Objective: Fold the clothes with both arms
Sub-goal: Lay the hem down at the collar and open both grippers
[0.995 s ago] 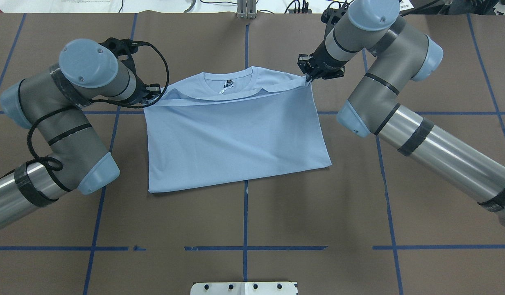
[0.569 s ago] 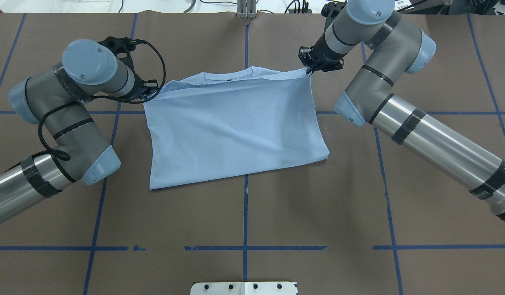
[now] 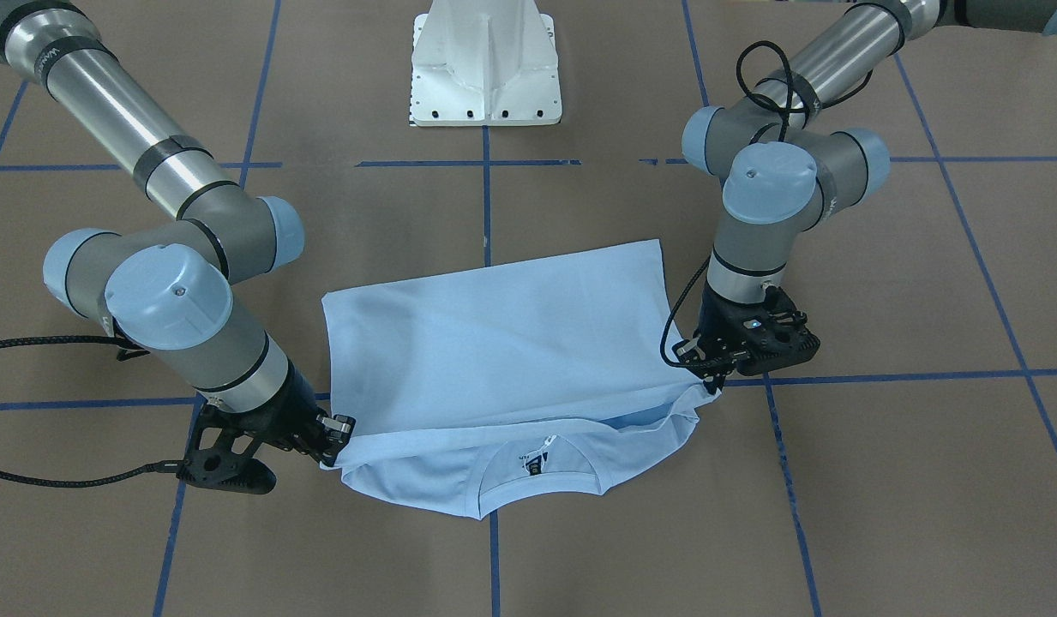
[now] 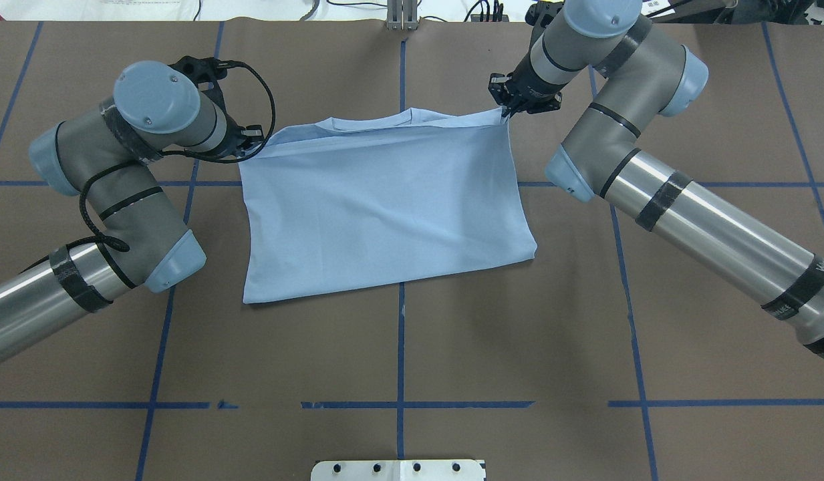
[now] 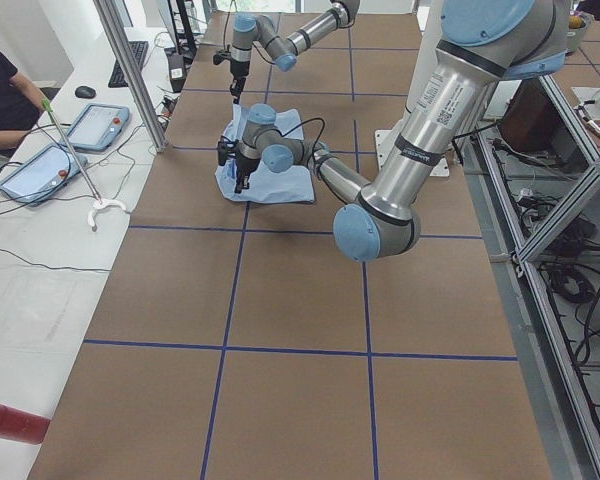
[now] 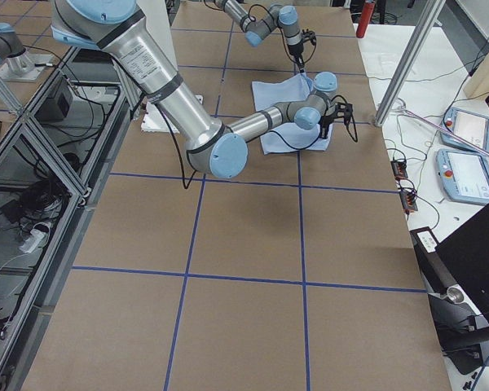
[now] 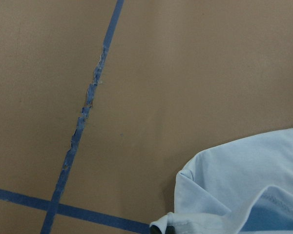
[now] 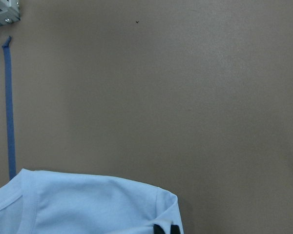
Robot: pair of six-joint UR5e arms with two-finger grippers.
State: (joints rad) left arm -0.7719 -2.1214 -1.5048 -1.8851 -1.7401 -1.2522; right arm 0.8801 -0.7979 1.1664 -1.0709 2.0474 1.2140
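On the front view, collar label shows, hidden overhead, left tool and right tool apparently pinching T-shirt corners

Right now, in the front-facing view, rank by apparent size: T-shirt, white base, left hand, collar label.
1. The T-shirt, clearly largest.
2-3. The white base and the left hand look alike. The base sits farther from the camera, so I won't rank them.
4. The collar label, smallest.
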